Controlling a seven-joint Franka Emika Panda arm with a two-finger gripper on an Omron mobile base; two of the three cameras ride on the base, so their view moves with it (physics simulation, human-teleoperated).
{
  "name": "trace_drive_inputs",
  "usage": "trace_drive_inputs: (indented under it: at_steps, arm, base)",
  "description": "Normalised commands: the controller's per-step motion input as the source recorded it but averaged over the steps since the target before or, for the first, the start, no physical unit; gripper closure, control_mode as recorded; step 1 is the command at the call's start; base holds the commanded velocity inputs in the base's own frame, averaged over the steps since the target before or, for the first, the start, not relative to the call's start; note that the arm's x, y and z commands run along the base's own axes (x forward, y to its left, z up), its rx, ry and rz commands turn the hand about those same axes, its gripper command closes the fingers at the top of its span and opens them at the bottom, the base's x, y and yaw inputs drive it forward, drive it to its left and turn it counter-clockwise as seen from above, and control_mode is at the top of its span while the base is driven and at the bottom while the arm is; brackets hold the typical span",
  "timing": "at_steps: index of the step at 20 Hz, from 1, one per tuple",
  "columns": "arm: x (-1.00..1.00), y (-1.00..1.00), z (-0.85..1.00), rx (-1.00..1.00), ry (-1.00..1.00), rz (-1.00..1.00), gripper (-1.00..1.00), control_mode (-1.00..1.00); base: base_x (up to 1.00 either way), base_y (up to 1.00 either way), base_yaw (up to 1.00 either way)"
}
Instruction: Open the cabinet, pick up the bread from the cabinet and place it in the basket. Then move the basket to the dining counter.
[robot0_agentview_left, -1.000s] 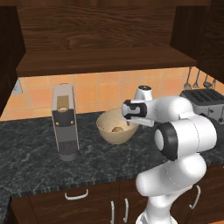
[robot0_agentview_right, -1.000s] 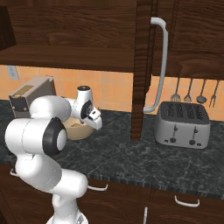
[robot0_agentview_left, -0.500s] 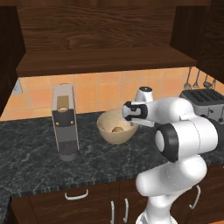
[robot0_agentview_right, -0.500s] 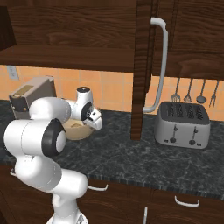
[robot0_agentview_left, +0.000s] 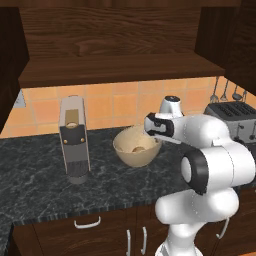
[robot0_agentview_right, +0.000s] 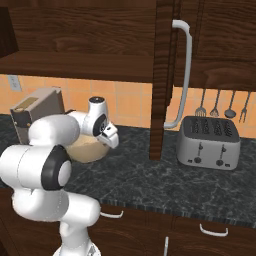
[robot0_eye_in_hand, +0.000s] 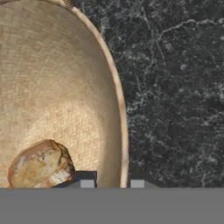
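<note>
We have the gripper (robot0_eye_in_hand: 112, 183) nearly closed across the basket (robot0_eye_in_hand: 65, 87) rim, one fingertip inside the wall, one outside; looks like a pinch on the rim, though the contact itself sits below the hand view's edge. Bread (robot0_eye_in_hand: 40, 164) lies in the bottom of the basket, close to the inner finger, loose.

Basket sits on the black granite counter (robot0_agentview_left: 45, 185), between the coffee machine (robot0_agentview_left: 74, 140) and the arm, toaster (robot0_agentview_right: 209, 142) further right. Cabinet door (robot0_agentview_right: 165, 80) hangs open, its edge sticking out over the counter just right of the basket.

Risks we see from here:
- Single-point rim grip: the basket can tilt about the fingers on lift and roll the bread out.
- Thin woven wall: the grip may slip if we accelerate hard.
- Open door and the shelf overhead: swinging right or lifting too high could clip them.
- The dining counter is out of frame, so a base move follows; sway adds to the tilt risk.
</note>
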Motion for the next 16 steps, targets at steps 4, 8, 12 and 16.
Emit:
trace_drive_inputs:
  at_steps: [4, 8, 12, 16]
  arm:
    - [-0.71, -0.43, 0.44, 0.06, -0.07, -0.2, 1.0, -1.0]
    - [-0.57, -0.31, 0.35, 0.08, -0.09, -0.34, 1.0, -1.0]
    - [-0.62, -0.09, 0.32, 0.1, -0.1, -0.38, 1.0, -1.0]
    - [-0.57, 0.0, 0.48, 0.15, -0.19, -0.28, 1.0, -1.0]
  base:
    - [0.0, 0.0, 0.0]
    - [0.0, 0.0, 0.0]
    - [0.0, 0.0, 0.0]
    - [0.0, 0.0, 0.0]
